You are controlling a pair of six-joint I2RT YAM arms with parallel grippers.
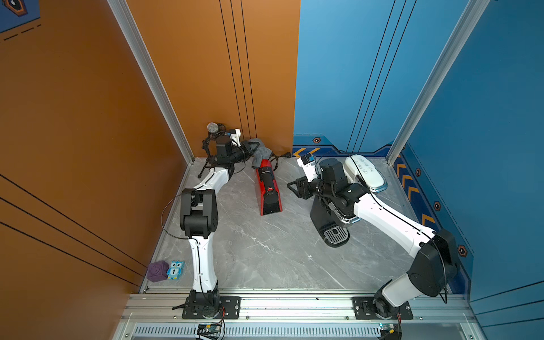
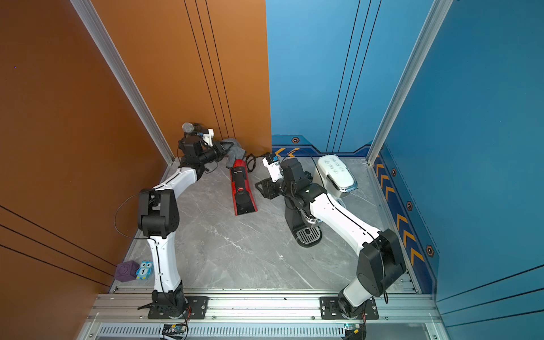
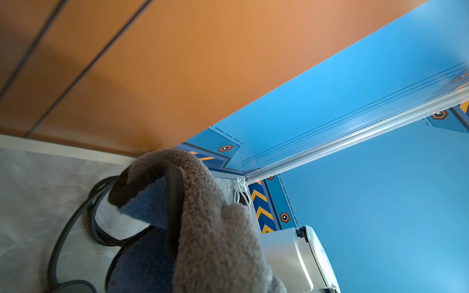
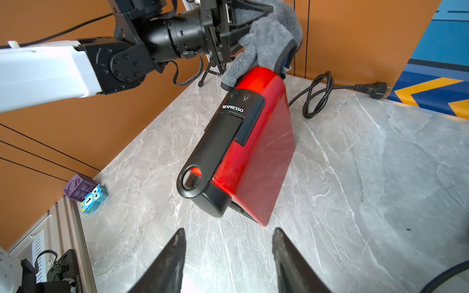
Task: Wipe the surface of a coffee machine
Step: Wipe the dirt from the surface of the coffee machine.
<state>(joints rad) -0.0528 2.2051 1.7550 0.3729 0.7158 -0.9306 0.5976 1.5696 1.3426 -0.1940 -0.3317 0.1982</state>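
An orange wall (image 1: pixel 88 117) and a blue wall (image 1: pixel 368 73) box in the grey marble counter (image 1: pixel 265 265). The red coffee machine (image 1: pixel 268 188) stands mid-counter toward the back edge. Its long axis runs from that edge frontward, spout end nearest the front. The grey cloth (image 4: pixel 269 40) rests on its rear end, clamped in the left gripper (image 1: pixel 255 148), so the wipe likely runs frontward along that axis. The right gripper (image 4: pixel 229 230), jaws apart and empty, hangs near the machine's right side.
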